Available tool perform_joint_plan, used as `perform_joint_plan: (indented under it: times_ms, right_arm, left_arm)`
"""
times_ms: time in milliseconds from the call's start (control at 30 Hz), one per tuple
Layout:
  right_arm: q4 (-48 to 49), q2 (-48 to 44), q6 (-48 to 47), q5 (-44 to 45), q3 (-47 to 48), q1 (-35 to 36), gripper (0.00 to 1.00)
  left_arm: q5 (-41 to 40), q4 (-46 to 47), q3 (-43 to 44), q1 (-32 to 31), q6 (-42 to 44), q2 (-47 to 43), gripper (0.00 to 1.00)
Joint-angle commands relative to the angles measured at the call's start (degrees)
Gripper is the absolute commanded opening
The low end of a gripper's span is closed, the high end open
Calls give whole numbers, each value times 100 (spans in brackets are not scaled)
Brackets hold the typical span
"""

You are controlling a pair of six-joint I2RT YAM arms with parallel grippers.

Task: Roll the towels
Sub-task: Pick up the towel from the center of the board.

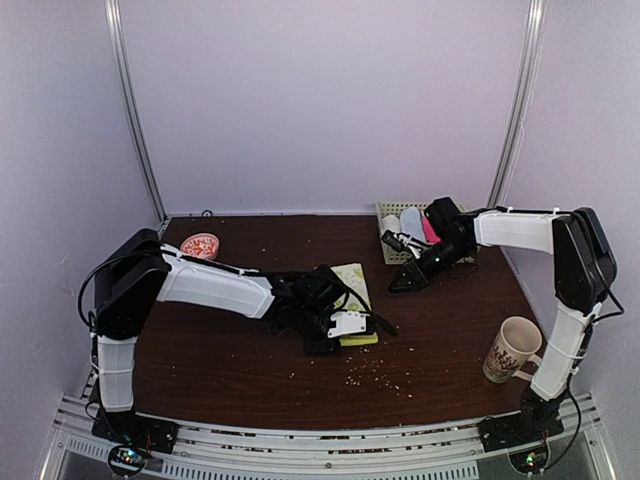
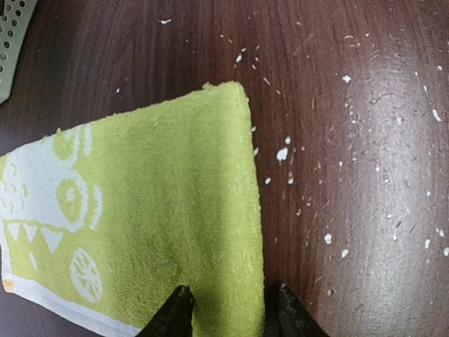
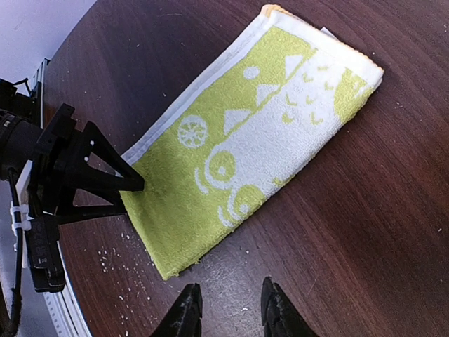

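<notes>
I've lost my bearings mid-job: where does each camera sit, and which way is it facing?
Top external: above and behind the bases, looking down over the table; both arms, left gripper, right gripper.
Left wrist: just over the towel, looking down along it; own fingertips at the bottom edge.
Right wrist: higher, from the far right, facing the towel; own fingertips, plus the left gripper at the towel's end.
Shared: all three show the towel; top and right wrist both show the left gripper.
</notes>
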Motion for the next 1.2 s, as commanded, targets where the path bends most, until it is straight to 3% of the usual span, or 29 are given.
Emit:
perform_joint_plan:
  times_ms: [0, 400, 633, 1033, 1167]
  right_arm:
    - [150, 38, 143, 193, 33, 13, 30]
    - [-9, 182, 48, 120, 125, 17, 29]
    - [-101, 252, 15, 67, 179, 16, 29]
    - [-182, 205, -24, 200, 180, 12, 31]
    - [-320, -180, -428, 320, 34, -77, 34]
  left_arm:
    - [-39, -5, 95, -20, 122, 122, 41]
    - [-724, 20, 95, -91, 175, 287, 35]
    - [-879, 79, -28, -220, 312, 302, 39]
    - [-570, 68, -107, -266, 244, 152, 11]
    - [75, 43, -52, -229, 55, 109, 5]
